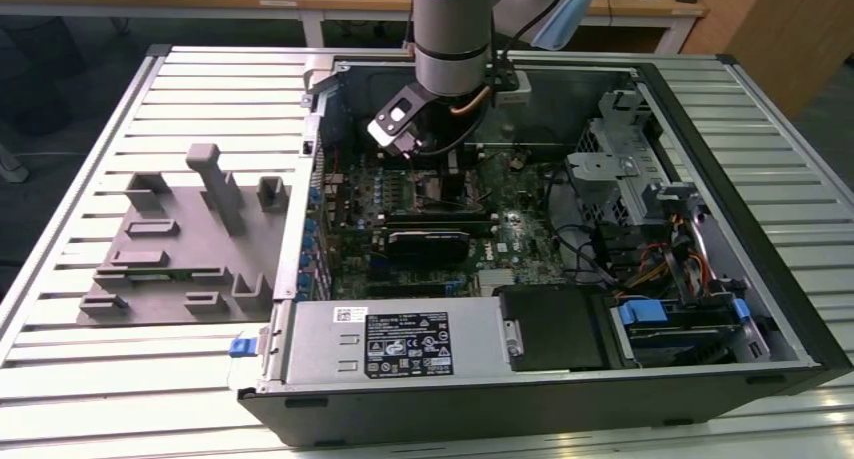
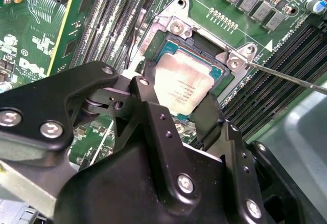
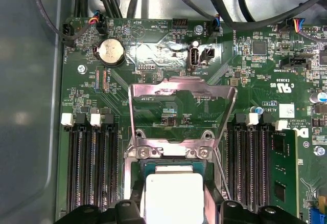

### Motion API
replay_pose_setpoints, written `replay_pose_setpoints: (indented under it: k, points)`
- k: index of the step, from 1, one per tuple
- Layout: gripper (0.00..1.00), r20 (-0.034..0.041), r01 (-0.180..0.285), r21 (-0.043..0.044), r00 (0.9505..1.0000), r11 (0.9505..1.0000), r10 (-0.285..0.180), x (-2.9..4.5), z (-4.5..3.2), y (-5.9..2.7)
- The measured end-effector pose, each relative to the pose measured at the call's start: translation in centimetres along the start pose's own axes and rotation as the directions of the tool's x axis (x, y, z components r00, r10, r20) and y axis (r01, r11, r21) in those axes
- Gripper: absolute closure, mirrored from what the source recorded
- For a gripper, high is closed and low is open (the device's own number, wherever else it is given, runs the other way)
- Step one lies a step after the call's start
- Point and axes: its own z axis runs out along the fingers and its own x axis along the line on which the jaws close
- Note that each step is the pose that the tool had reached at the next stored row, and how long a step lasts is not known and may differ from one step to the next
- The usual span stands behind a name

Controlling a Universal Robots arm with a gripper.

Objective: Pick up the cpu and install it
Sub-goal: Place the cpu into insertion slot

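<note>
Silver-grey flat square cpu is right at the black socket on the green motherboard, framed squarely inside the socket's outline in both wrist views. The black tool is down on it, its two fingers closed narrow against opposite edges of the chip, so it has hold of the cpu. Whether the chip is fully seated or a touch above the contacts, I cannot tell. The shiny metal load plate stands flipped open on the far side of the socket, and a thin steel lever runs out from the frame's corner. Long black memory slots flank the socket on both sides. In the exterior view, the grey arm reaches down into the open black computer case, towards its far end. Grey plastic holder blocks lie on the ribbed white surface at the exterior view's left, well apart from the case's interior.
</note>
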Motion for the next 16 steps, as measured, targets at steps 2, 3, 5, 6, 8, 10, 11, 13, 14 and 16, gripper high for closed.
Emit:
replay_pose_setpoints:
  k: [2, 3, 5, 6, 8, 10, 11, 13, 14, 16]
  points:
    - [0.46, -0.0001, 0.000, -0.0001, 1.0000, 1.0000, 0.000, 0.00, 0.00, 0.00]
    - [0.46, -0.0001, 0.000, -0.0001, 1.0000, 1.0000, 0.000, 0.00, 0.00, 0.00]
    - [0.46, -0.0004, 0.000, -0.0002, 1.0000, 1.0000, 0.000, 0.01, -0.05, 0.01]
    - [0.46, -0.0006, -0.001, -0.0002, 1.0000, 1.0000, 0.001, 0.01, -0.07, 0.01]
    - [0.46, -0.0007, -0.004, -0.0001, 1.0000, 1.0000, 0.004, 0.01, -0.08, 0.01]
    - [0.46, -0.0016, -0.010, 0.0002, 1.0000, 1.0000, 0.010, 0.00, -0.08, 0.01]
    - [0.46, -0.0020, -0.012, 0.0003, 0.9999, 0.9999, 0.012, 0.00, -0.07, 0.00]
    - [0.46, -0.0026, -0.015, 0.0004, 0.9999, 0.9999, 0.015, 0.00, -0.04, -0.01]
    - [0.46, -0.0026, -0.016, 0.0005, 0.9999, 0.9999, 0.016, 0.00, -0.02, -0.01]
    - [0.46, -0.0025, -0.016, 0.0010, 0.9999, 0.9999, 0.016, -0.01, 0.05, -0.02]
